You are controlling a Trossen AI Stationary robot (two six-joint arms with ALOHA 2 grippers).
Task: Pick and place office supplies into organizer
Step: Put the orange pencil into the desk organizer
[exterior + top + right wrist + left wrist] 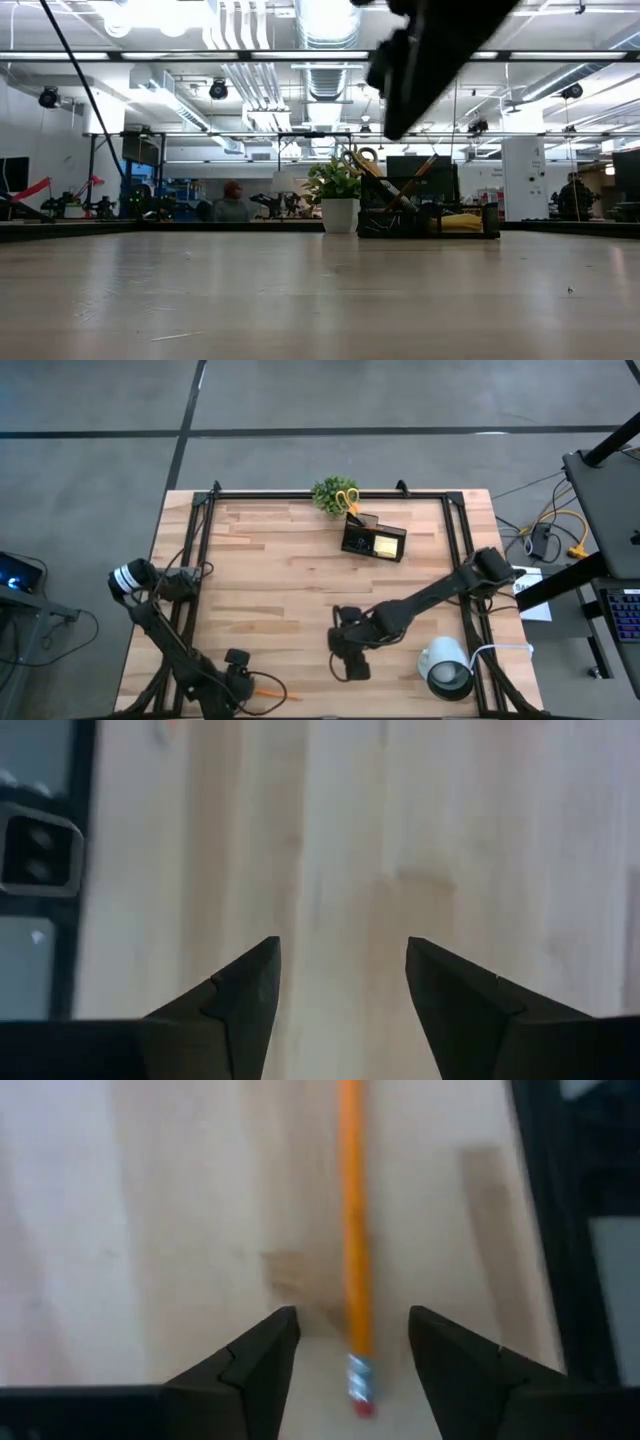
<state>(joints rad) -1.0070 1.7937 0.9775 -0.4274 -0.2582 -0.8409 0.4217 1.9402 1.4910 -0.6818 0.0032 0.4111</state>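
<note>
While left gripper [347, 1342] straddles orange pencil [353, 1230], jaws stand apart.

Floor: grey concrete [300, 400], crossed by dark seam lines.
Ceiling: exposed ducts [325, 25] and bright strip lights [160, 12].
Far side: workbenches, monitors [420, 175], a seated person [232, 200].
Pillar: white column [522, 175] on the right.
Table: pale wood planks [290, 580].

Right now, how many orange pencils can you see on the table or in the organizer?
2: one orange pencil lying on the wooden table between the left gripper's open fingers; one leaning pencil in the black mesh organizer. More may be hidden inside.
</note>
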